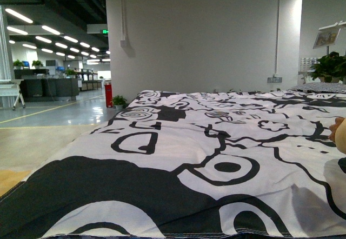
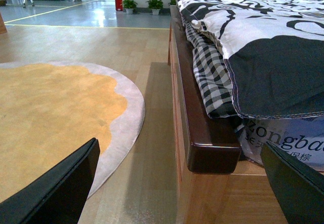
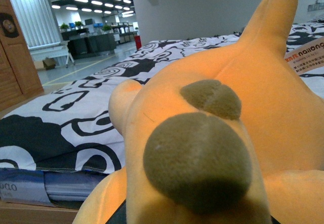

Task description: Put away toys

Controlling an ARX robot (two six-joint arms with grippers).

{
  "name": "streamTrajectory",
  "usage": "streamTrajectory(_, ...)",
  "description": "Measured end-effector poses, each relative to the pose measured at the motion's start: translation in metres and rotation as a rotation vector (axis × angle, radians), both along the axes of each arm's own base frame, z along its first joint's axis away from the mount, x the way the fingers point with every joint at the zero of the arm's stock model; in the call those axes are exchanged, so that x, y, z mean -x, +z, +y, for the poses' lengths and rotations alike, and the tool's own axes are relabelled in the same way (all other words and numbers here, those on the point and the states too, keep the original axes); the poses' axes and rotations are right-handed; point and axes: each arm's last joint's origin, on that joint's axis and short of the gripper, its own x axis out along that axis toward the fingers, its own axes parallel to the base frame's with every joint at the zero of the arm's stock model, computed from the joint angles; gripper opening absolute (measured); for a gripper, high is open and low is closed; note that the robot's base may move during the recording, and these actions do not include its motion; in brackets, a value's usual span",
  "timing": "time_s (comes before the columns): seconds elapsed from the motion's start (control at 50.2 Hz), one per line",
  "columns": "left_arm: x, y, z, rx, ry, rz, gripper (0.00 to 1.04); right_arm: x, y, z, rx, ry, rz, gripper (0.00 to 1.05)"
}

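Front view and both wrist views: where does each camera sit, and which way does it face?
Front view: at bed height, facing across the patterned quilt toward a white wall; no arm shows; plush toy at right edge.
Left wrist view: low beside the wooden bed frame, facing along it over the round rug; both dark fingers show, wide apart.
Right wrist view: pressed close to the plush toy; fingers not clearly seen.
Shared: quilt in all three.

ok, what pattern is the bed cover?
The bed cover is white with bold black abstract shapes; front view shows it best.
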Motion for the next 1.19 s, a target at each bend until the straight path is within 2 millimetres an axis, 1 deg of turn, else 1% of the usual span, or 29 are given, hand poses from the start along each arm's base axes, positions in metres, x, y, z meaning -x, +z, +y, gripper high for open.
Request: streamTrajectory(1.194, -0.0001, -0.0001, 0.0000, 0.000, 0.000, 0.001, 0.99, 0.0007, 0.0004, 0.0000, 0.002, -0.004, -0.006, 0.17)
